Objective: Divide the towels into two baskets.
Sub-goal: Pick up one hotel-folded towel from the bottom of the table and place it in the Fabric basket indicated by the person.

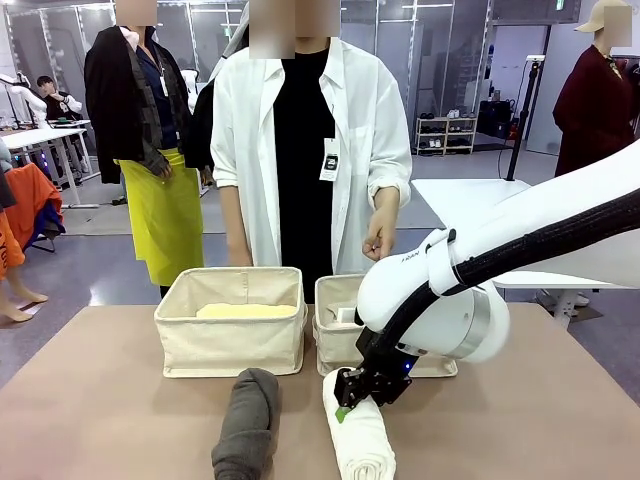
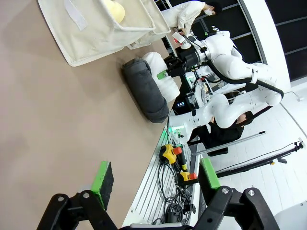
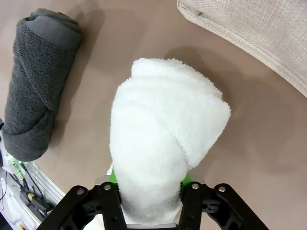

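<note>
tan table point(image 1: 100, 420) bears two baskets point(image 1: 230, 345) point(image 1: 335, 345), grey towel point(image 1: 247, 425) and white towel point(image 1: 362, 445).

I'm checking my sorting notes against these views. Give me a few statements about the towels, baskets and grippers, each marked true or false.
1. The pale yellow rolled towel lies in the beige canvas basket on the robot's left. True.
2. The dark grey rolled towel lies on the brown table beside the white rolled towel. True.
3. The right gripper has its fingers closed on the dark grey rolled towel. False: they are clamped on one end of the white rolled towel.
4. The left gripper is carrying a towel. False: its fingers stand open with nothing between them.
</note>
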